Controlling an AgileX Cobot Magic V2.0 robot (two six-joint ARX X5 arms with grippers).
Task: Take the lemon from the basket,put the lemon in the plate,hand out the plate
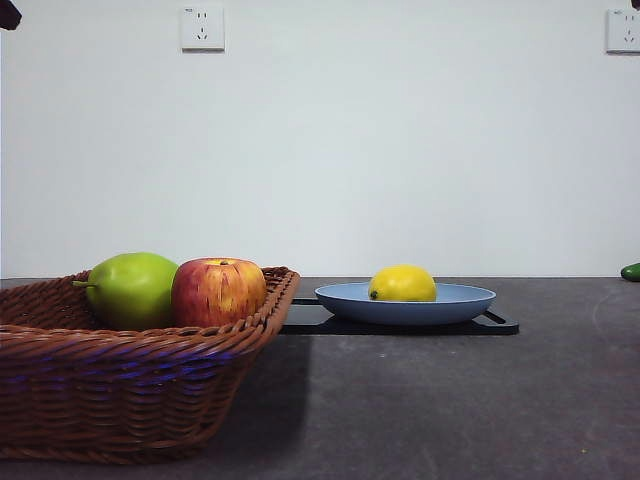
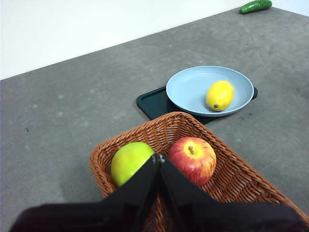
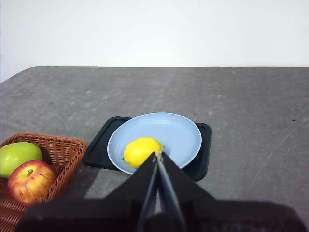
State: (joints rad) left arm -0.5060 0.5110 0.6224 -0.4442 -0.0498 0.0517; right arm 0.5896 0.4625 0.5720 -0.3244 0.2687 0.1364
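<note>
The yellow lemon lies in the light blue plate, which rests on a flat black tray. The brown wicker basket stands at the left. In the left wrist view the lemon lies in the plate beyond the basket. My left gripper is shut and empty, high above the basket. My right gripper is shut and empty, high above the table on the near side of the plate and lemon.
A green pear and a red-yellow apple lie in the basket. A green cucumber-like thing lies at the far right. A black arm tip shows at the top left corner. Two wall sockets are on the white wall.
</note>
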